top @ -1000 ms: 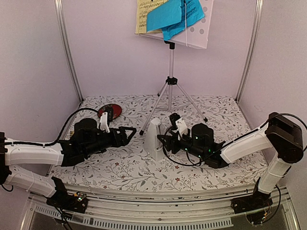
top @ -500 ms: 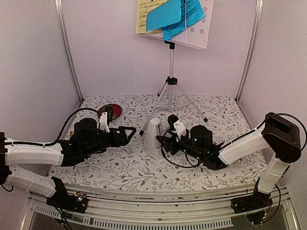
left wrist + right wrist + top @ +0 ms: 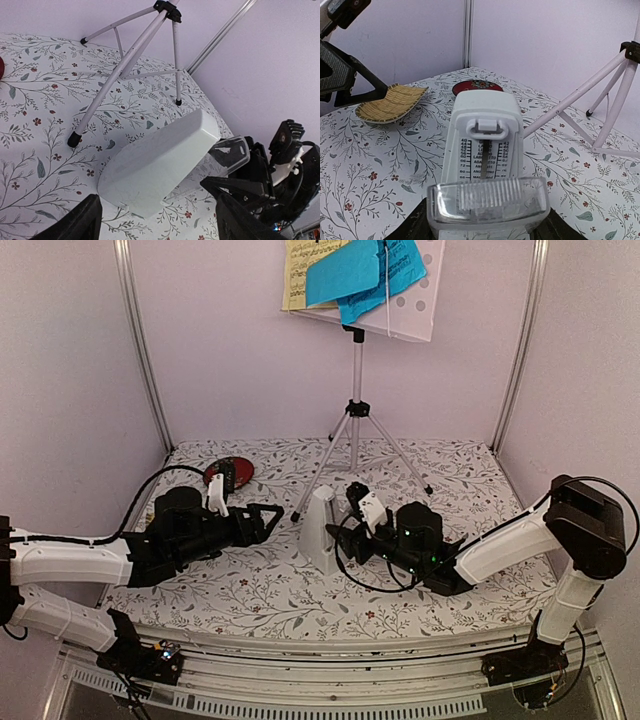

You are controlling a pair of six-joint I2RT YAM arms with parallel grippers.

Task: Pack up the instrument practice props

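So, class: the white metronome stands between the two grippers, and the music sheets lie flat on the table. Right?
No: the music sheets sit on the stand desk, as the top view shows. The metronome stands between the left gripper and right gripper.

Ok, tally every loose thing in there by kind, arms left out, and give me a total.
white metronome: 1
clear cover: 1
music stand: 1
music sheets: 3 showing (2 blue, 1 pale-yellow)
red dish: 1
bamboo tray: 1
Total: 8
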